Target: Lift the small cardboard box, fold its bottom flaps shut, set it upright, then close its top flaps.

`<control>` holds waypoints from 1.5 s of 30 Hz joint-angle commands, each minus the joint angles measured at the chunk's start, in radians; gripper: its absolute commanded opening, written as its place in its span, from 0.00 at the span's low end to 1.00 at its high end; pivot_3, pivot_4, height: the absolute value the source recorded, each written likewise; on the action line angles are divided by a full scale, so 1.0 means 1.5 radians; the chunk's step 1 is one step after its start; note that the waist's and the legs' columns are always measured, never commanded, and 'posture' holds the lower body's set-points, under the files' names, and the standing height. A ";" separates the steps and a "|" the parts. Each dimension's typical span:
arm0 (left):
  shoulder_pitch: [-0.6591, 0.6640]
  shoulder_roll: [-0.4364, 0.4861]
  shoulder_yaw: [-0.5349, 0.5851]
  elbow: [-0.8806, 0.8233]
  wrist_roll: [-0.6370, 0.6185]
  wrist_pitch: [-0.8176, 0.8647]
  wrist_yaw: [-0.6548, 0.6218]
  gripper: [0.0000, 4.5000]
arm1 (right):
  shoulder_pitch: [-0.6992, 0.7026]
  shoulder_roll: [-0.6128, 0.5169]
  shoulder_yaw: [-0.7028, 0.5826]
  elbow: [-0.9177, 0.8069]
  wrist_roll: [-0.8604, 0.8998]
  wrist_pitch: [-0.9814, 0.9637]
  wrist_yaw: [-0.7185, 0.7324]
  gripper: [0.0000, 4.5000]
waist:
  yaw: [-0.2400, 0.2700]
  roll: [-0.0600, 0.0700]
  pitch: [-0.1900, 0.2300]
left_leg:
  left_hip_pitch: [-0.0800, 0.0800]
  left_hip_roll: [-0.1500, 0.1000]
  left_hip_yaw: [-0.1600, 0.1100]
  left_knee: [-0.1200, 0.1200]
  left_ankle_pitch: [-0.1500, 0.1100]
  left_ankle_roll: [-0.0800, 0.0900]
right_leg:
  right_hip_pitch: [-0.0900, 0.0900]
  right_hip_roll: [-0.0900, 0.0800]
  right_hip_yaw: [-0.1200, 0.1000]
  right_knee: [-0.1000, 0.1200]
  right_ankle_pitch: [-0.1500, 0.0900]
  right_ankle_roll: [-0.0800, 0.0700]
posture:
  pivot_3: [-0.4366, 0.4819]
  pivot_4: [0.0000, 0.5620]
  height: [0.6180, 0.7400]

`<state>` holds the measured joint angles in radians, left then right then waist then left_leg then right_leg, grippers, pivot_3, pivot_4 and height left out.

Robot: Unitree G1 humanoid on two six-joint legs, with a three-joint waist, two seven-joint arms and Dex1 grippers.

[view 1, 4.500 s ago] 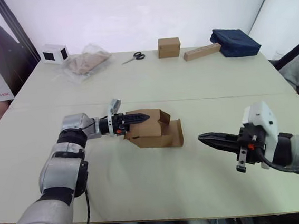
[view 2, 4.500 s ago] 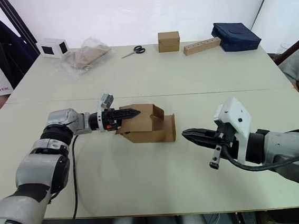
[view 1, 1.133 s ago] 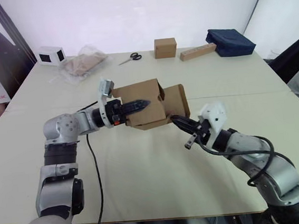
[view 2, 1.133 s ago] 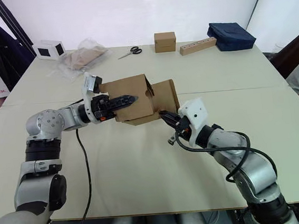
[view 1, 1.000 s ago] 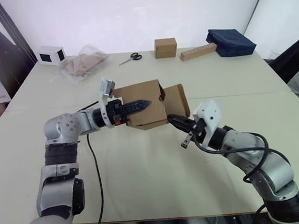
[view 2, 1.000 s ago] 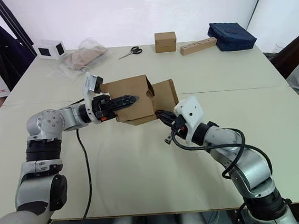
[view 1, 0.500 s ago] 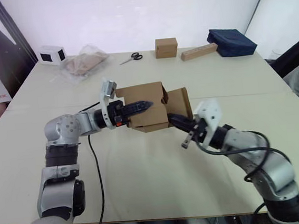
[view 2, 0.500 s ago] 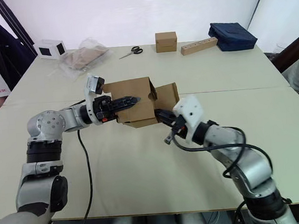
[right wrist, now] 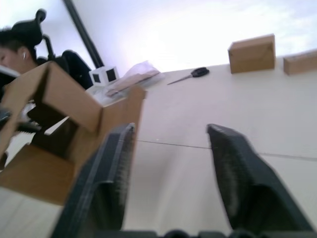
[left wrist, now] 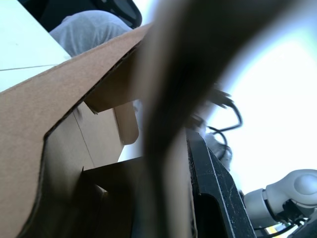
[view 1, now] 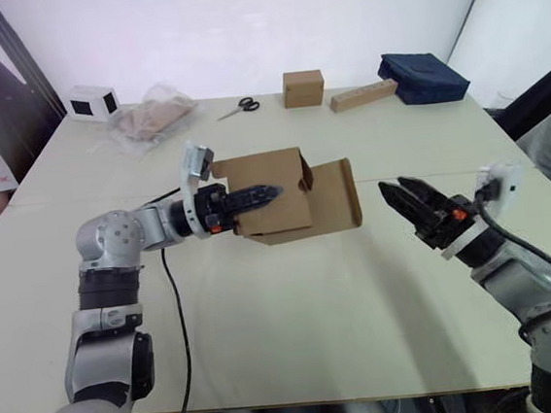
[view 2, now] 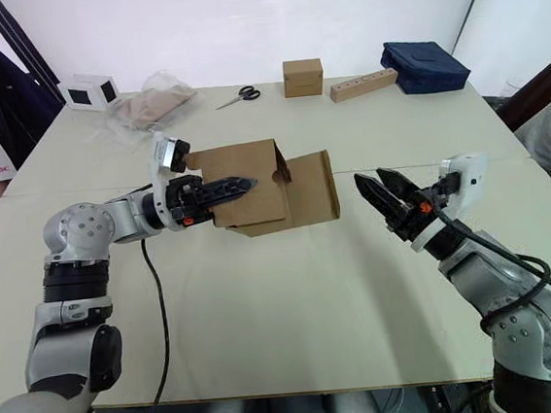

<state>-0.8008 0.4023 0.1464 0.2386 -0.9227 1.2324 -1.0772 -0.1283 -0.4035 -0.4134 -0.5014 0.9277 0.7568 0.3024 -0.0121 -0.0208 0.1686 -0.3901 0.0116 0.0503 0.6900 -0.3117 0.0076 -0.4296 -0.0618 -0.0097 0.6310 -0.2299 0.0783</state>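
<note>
Above the table (view 1: 269, 344), our left gripper (view 1: 255, 195) is clamped on a wall of the small cardboard box (view 1: 285, 201), holding it in the air with one flap hanging open. Our right gripper (view 2: 384, 194) hovers well apart from it, fingers spread and empty.

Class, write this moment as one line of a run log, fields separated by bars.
left gripper: shut on small cardboard box, held above table | right gripper: open, apart from box | flaps: one hanging open toward right gripper | stage: bottom flaps not yet shut

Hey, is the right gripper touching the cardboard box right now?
No, the right gripper is open and hangs apart from the small cardboard box, with bare table showing between them.
</note>
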 commanded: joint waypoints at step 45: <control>-0.009 -0.011 0.018 -0.035 -0.061 -0.006 0.049 0.00 | -0.016 0.089 0.145 -0.041 0.464 -0.057 -0.198 0.78 | -0.001 0.001 0.000 | -0.001 0.000 0.000 -0.002 0.000 0.000 | -0.001 0.000 0.000 -0.001 0.000 0.000 | 0.48 0.27 1.00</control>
<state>-0.8159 0.3880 0.1526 0.2141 -0.9933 1.2343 -1.0000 -0.1509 -0.2617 -0.1951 -0.5147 1.6146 0.6873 -0.0095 -0.0132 -0.0196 0.1691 -0.3909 0.0120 0.0504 0.6869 -0.3116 0.0075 -0.4315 -0.0621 -0.0094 0.6300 -0.2298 0.0786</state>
